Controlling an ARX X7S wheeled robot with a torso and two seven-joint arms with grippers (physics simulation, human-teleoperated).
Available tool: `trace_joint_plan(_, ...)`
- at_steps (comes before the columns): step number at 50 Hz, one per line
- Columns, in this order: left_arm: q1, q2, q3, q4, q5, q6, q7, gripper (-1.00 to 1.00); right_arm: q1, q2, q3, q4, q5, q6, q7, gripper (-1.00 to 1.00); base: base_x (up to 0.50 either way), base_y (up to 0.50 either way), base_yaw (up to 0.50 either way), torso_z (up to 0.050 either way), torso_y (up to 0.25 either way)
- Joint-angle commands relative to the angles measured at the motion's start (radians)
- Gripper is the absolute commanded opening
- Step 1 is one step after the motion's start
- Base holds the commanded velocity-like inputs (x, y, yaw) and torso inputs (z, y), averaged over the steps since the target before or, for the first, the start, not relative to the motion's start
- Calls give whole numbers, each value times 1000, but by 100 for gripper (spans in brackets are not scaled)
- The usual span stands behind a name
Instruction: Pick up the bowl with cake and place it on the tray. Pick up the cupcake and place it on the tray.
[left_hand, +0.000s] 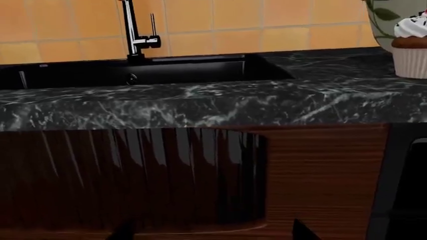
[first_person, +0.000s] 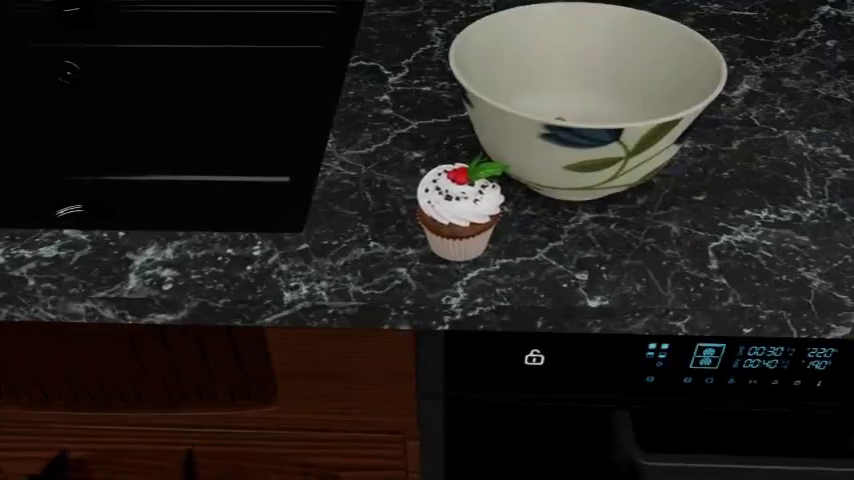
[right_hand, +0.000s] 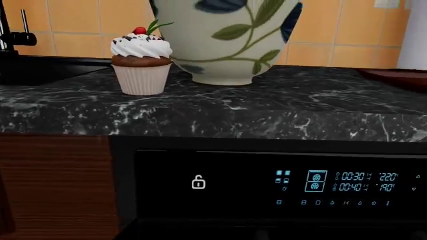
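Both cupcake (first_person: 461, 213) and bowl (first_person: 589, 96) stand beyond either gripper.

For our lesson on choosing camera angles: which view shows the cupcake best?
The right wrist view: the whole cupcake appears large and side-on, showing wrapper, frosting and cherry. The head view shows it whole but smaller, from above. The left wrist view catches only part, cut off at the picture's edge.

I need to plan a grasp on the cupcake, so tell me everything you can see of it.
The cupcake stands upright on the black marble counter, just in front of the bowl, apparently not touching it. It has a pale pink fluted wrapper, a brown cake body, swirled white frosting with dark sprinkles, a red cherry and a green leaf on top. Nothing grips it.
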Motion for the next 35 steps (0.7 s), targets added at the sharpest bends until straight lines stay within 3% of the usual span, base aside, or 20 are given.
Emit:
trace_joint_plan(1, 21, 9, 4, 75, 18, -54, -29, 100, -17, -13, 8, -113, -34, 99, 22, 100, 0, 0, 0, 0, 0)
trace_joint_plan(10, -14, -23, 78, 321, 72, -300, -25, 100, 18, -2, 19, -293, -18, 357, 61, 100, 0, 0, 0, 0, 0)
trace_joint_plan(13, -11, -30, 98, 360, 104, -223, -57, 100, 30, -2, 34, -325, -5, 381, 80, 100, 0, 0, 0, 0, 0)
trace_joint_plan(21, -74, -29, 130, 533, 122, -458, -34, 100, 94, 28, 92, -473, 92, 548, 57, 100, 0, 0, 0, 0, 0)
trace_joint_plan(26, -185, -12, 117, 506, 132, -543, -60, 100, 158, 64, 107, -510, 170, 625, -2, 100, 0, 0, 0, 0, 0)
trace_joint_plan(35, -254, -29, 103, 534, 79, -654, -23, 100, 226, 65, 91, -539, 160, 706, 49, 100, 0, -500, 0, 0, 0)
